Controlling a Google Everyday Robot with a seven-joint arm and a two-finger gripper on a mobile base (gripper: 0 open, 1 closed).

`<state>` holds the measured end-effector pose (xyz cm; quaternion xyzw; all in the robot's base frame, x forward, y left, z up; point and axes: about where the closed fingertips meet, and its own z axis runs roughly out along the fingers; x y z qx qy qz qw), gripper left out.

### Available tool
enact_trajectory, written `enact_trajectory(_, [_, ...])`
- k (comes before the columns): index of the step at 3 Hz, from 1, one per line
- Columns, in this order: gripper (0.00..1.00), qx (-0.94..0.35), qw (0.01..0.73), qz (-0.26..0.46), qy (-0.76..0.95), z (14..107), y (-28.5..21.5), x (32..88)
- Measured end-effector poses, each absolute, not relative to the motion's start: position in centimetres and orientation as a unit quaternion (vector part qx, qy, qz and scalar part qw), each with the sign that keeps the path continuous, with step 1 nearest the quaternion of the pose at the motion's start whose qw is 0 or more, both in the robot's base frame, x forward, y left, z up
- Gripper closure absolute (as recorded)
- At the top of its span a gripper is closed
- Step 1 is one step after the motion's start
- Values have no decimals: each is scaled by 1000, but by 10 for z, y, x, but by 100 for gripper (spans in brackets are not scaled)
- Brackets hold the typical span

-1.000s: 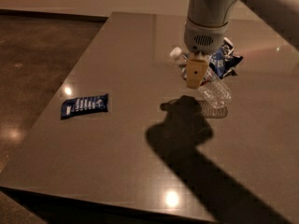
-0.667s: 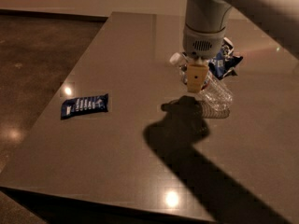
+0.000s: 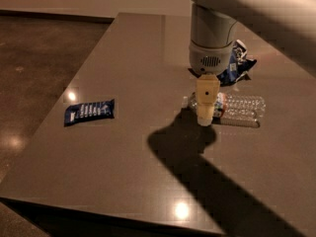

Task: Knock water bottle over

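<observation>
Directly behind the claw (image 3: pixel 205 119), the water bottle (image 3: pixel 242 106) lies on its side on the surface (image 3: pixel 118 177), cap end to the left and base to the right. The claw hangs straight down from the arm, its tip low at the bottle's neck and hiding part of the label band; whether it is released or clenched I cannot tell. A second ago the claw held the bottle above the surface at a slant from upper left to lower right and the claw's tip was higher; now the bottle lies level across the view and the tip has dropped beside it. The bottle is clear ribbed plastic; the claw is tan and blocky under a pale round wrist. A crumpled blue bag (image 3: pixel 238 65) sits just behind the bottle, and a flat blue snack bag (image 3: pixel 90 112) lies well to the bottle's left. The surface is smooth, grey-brown and glossy.
</observation>
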<state>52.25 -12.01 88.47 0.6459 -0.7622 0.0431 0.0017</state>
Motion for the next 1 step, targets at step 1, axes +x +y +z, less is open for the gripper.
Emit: enact_trajectory(1, [0,646,2,43,-762,885,-120,523])
